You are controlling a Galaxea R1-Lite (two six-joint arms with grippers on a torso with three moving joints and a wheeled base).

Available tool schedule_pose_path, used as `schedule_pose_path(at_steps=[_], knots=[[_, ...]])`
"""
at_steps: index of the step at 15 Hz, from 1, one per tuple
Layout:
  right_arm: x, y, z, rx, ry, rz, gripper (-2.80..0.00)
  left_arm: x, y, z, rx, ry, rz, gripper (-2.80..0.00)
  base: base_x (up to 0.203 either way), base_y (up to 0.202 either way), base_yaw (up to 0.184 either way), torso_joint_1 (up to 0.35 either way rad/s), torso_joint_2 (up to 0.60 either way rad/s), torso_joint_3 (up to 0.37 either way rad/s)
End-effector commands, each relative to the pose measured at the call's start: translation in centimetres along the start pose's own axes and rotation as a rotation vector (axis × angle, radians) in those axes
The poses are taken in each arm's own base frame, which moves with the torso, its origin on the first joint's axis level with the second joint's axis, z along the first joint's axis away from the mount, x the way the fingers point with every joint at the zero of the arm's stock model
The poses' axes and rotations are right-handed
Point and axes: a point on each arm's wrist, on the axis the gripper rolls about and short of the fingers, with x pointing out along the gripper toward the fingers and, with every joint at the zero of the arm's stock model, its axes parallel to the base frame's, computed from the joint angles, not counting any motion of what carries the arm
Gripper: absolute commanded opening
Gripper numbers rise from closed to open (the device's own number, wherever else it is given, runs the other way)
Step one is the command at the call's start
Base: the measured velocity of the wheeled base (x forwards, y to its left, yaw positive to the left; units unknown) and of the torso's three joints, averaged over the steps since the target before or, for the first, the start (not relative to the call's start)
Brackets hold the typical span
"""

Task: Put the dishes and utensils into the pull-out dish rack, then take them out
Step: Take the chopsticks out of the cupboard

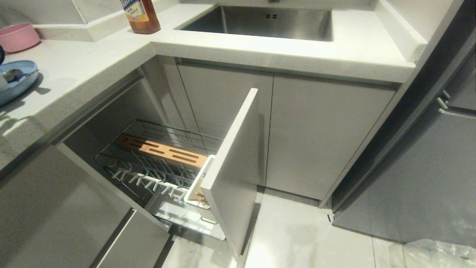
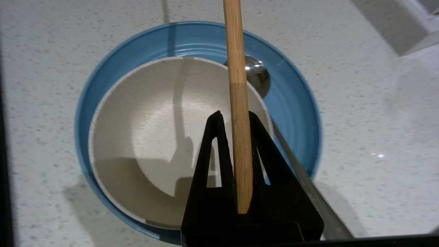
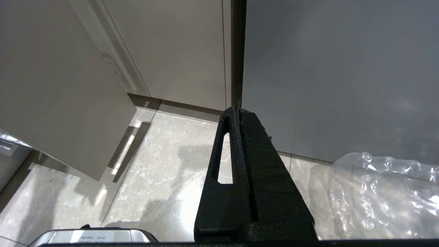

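On the worktop: one light-blue plate, one cream bowl, one metal spoon, one pink bowl. One wooden chopstick visible. One bottle, one pull-out dish rack.

The head view looks forward and steeply down from above the counter corner; the sink sits at 12 o'clock, the pull-out dish rack near 7; the left wrist view looks straight down, close over the plate on the countertop, the same plate the head view catches at 9 o'clock; the right wrist view hangs low, facing cabinet fronts and floor, sharing the plastic bag seen at 5 o'clock.
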Motion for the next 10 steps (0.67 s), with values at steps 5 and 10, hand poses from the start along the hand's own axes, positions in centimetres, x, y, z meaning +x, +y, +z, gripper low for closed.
schedule_pose_path(at_steps=[5, 10], knots=[[0.0, 0.0, 0.0, 0.0, 0.001, 0.0, -2.8, 1.1, 0.7, -0.8, 0.092, 0.066, 0.064, -2.8, 0.0, 0.0, 0.0, 0.0, 0.0, 0.0], [0.0, 0.0, 0.0, 0.0, 0.001, 0.0, -2.8, 1.6, 0.7, -0.9, 0.093, 0.065, 0.071, -2.8, 0.0, 0.0, 0.0, 0.0, 0.0, 0.0]])
